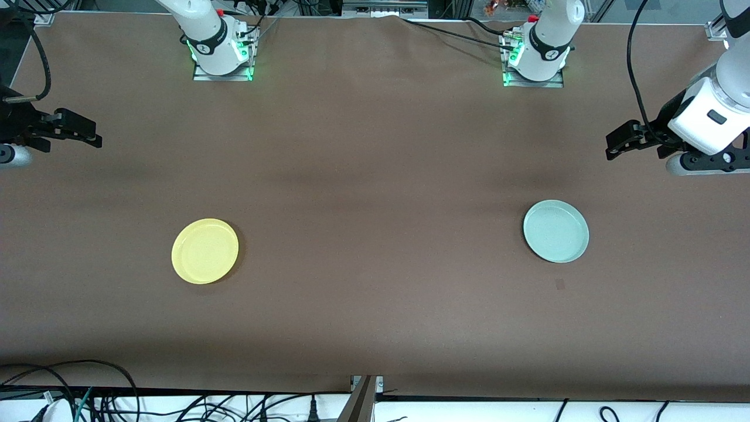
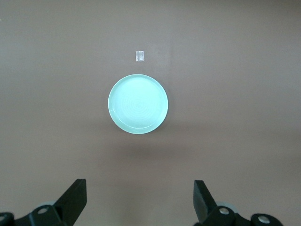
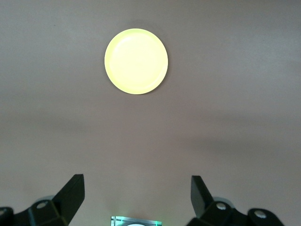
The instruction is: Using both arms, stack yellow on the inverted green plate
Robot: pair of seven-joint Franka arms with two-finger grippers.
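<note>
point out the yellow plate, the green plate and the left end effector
round bright yellow plastic plate (image 1: 205, 251), front view, centre of its face
round pale mint-green plate (image 1: 555, 230), front view, centre of its face
left end effector (image 2: 140, 200), left wrist view, midway between its open fingertips

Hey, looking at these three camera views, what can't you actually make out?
- Green plate underside: hidden in every view, since it lies rim up on the table.
- Yellow plate underside: hidden the same way.
- Right gripper: front view's edge cuts off its wrist.
- Left gripper: arm cut off at the front view's edge.
- Small pale square beside the green plate: too small to identify.
</note>
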